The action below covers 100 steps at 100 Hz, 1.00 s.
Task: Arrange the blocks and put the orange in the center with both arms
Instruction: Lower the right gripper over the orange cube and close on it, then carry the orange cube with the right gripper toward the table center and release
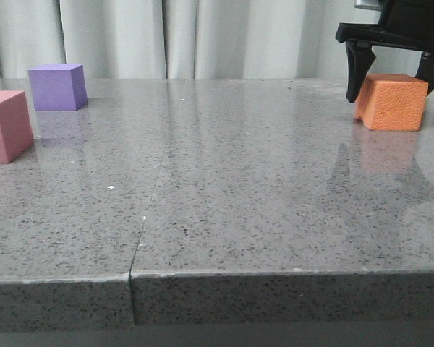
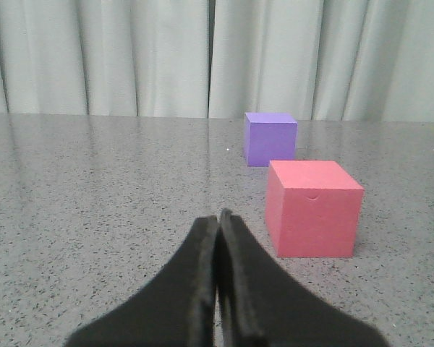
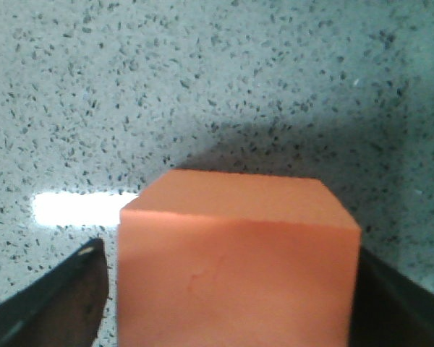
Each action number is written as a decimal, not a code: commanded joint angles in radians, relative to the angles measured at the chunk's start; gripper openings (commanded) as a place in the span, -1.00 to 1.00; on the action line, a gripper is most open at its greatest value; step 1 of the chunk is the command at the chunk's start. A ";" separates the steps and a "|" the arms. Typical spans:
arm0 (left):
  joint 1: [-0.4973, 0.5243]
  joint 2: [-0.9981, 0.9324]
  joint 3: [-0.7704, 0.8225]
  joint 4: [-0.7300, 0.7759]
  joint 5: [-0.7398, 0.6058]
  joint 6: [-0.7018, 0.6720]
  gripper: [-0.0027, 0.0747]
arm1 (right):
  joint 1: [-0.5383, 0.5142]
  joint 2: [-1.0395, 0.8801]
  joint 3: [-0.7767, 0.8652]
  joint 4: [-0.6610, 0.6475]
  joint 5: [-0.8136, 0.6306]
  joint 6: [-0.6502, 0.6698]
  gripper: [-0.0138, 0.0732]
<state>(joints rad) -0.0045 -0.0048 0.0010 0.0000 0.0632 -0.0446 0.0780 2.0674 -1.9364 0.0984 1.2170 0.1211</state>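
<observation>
The orange cube [image 1: 393,103] rests on the grey table at the far right. My right gripper [image 1: 394,90] is open and straddles it from above, one finger on each side. In the right wrist view the orange cube [image 3: 239,275] fills the space between the fingers of the right gripper [image 3: 228,253]; a gap shows beside one finger, and the other sits close against the cube. The purple cube [image 1: 56,87] stands at the far left, with the pink-red cube [image 1: 6,126] nearer, at the left edge. My left gripper [image 2: 218,217] is shut and empty, short of the pink-red cube [image 2: 312,210] and the purple cube [image 2: 270,138].
The grey speckled table [image 1: 224,188] has a seam [image 1: 148,210] running from the front edge toward the back. A pale curtain [image 1: 202,36] hangs behind the table. The front edge [image 1: 275,273] is close to the camera.
</observation>
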 commanded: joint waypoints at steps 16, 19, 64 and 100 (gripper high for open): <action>0.002 -0.029 0.040 -0.006 -0.084 -0.009 -0.98 | -0.001 -0.059 -0.032 0.004 -0.011 0.002 0.16; 0.002 -0.029 0.040 -0.006 -0.084 -0.009 -0.98 | -0.001 -0.059 -0.034 0.004 -0.006 0.002 0.12; 0.002 -0.029 0.040 -0.006 -0.084 -0.009 -0.98 | 0.130 -0.061 -0.237 0.066 0.115 0.040 0.10; 0.002 -0.029 0.040 -0.006 -0.084 -0.009 -0.98 | 0.340 -0.053 -0.240 0.120 0.001 0.136 0.10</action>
<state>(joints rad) -0.0045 -0.0048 0.0010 0.0000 0.0632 -0.0446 0.3855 2.0674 -2.1449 0.1904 1.2437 0.2333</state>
